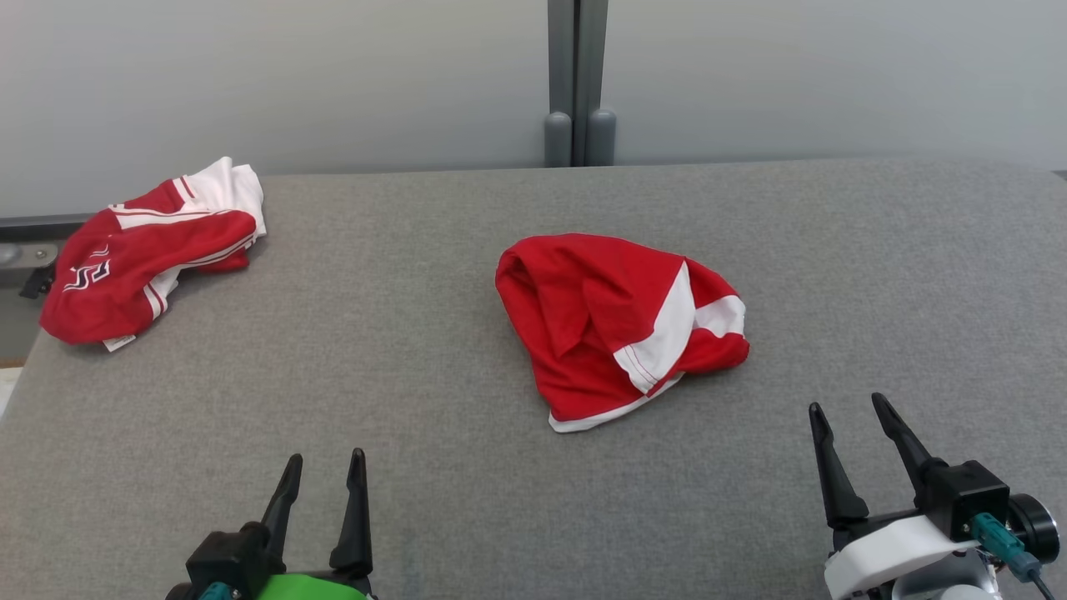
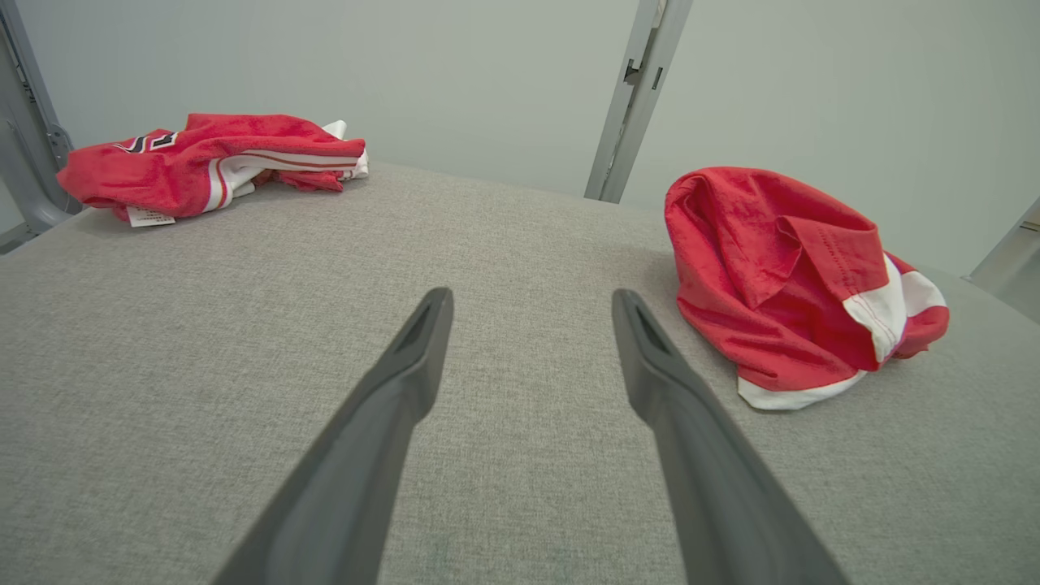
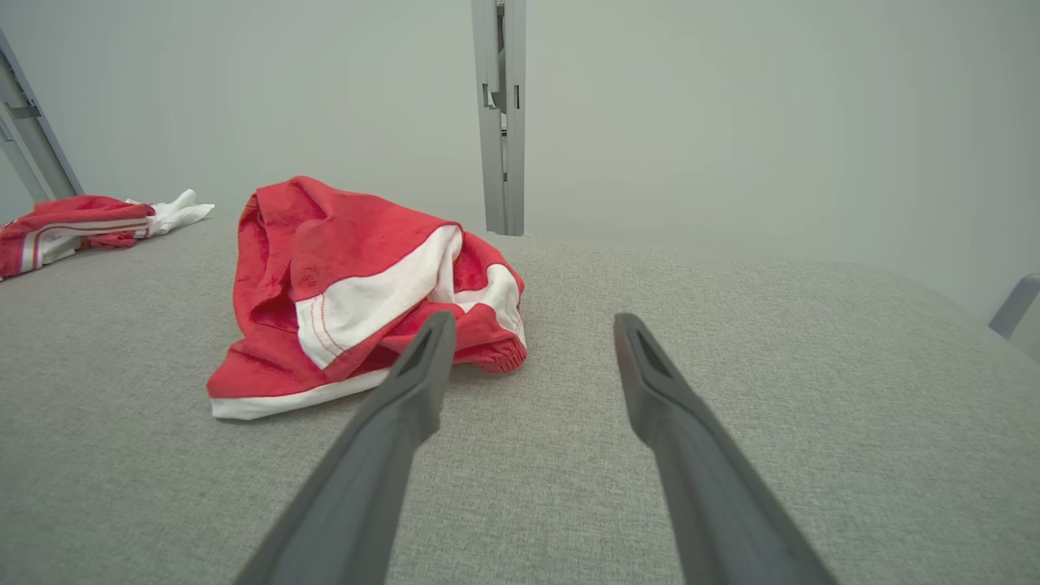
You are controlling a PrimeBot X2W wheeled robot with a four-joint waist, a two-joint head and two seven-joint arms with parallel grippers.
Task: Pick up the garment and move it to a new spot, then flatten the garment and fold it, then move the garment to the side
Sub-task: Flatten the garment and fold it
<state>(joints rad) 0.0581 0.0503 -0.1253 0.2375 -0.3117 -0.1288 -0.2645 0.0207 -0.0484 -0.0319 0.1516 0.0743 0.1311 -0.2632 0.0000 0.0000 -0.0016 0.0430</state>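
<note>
Just this side of the post (image 1: 577, 83), slightly to its right on the grey counter (image 1: 400, 350), the red and white garment (image 1: 617, 325) lies in a crumpled heap. I judge the task barely begun: nothing is lifted, flattened or folded. Both sets of jaws are spread wide and empty, well short of the cloth on my side of it. The left jaws are off to the post's left and the right jaws off to its right, the right ones nearer the heap. Every step remains: the pick-up and shift, the spreading, the folding, the move aside. Far to the left of the post, at the counter's back corner, a second red and white garment (image 1: 150, 250) sits bunched; I take it as not my job, though I can't be sure. The heap hides its own shape, so I can't tell shorts from shirt, where the openings lie, or what's tucked beneath. The second piece's printed mark is too small to read
</note>
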